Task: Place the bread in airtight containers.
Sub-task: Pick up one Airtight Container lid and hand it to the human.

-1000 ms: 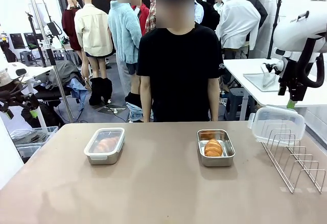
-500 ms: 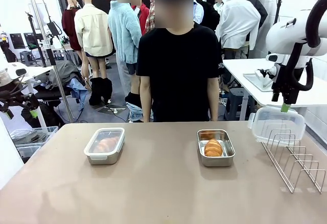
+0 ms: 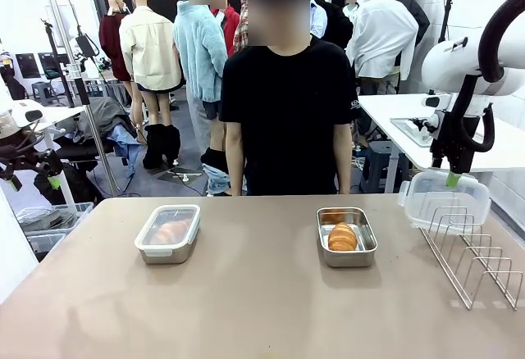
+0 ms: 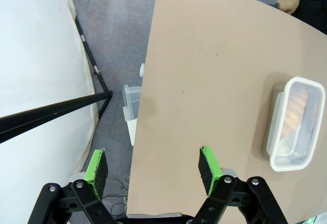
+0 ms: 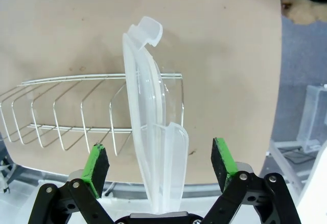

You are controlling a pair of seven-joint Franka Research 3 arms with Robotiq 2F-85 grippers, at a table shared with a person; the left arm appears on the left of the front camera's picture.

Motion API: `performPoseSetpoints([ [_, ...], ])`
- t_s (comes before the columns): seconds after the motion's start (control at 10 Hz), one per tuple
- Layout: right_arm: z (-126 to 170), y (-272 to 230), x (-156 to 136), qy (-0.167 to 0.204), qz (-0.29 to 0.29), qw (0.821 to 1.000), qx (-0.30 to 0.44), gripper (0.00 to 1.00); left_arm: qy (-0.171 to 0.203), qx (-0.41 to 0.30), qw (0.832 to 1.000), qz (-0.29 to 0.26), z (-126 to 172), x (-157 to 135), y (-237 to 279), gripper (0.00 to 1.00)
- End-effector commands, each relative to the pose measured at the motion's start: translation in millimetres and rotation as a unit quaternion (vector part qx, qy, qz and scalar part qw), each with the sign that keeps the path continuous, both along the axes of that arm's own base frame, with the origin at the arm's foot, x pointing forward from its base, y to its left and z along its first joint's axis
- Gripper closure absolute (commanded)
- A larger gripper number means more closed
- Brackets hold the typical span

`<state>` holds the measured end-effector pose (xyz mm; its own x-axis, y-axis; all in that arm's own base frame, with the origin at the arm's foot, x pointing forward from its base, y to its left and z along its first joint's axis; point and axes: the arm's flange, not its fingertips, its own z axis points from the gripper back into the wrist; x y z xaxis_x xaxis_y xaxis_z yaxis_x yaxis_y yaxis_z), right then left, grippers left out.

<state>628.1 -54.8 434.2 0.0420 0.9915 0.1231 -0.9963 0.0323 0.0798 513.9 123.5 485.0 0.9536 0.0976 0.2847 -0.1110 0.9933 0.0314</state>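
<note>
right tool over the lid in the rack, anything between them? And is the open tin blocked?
Nothing visible. The right tool is open, its pads straddling the clear lid standing on edge in the wire rack. The open tin holds one roll and has nothing over it.

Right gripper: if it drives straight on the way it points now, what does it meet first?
Most likely the clear lid standing on edge in the wire rack: it sits between the open right gripper's pads, rack and table behind. Depth is uncertain.
</note>
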Motion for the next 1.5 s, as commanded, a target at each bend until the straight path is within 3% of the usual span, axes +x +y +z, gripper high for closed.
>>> performPoseSetpoints([
  [0.0,-5.3,-0.4,7.1,0.016,0.012,1.000,0.023,0.00,-0.001,0.005,1.000,0.005,1.5,-0.4,-0.3,0.08],
  [0.4,-16.0,3.7,3.9,0.034,0.019,0.999,0.028,0.00,-0.001,0.005,1.000,0.005,1.5,-0.4,-0.3,0.08],
  [0.5,-14.1,3.9,1.2,0.029,0.021,0.999,0.027,0.06,-0.001,0.005,1.000,0.005,1.5,-0.4,-0.3,0.08],
  [1.0,-12.2,3.3,-1.6,0.032,0.021,0.999,0.029,1.00,-0.001,0.005,1.000,0.005,1.5,-0.4,-0.3,0.08],
  [1.4,-10.2,1.3,-3.5,0.034,0.015,0.999,0.026,1.00,-0.001,0.005,1.000,0.005,1.5,-0.4,-0.3,0.08],
])
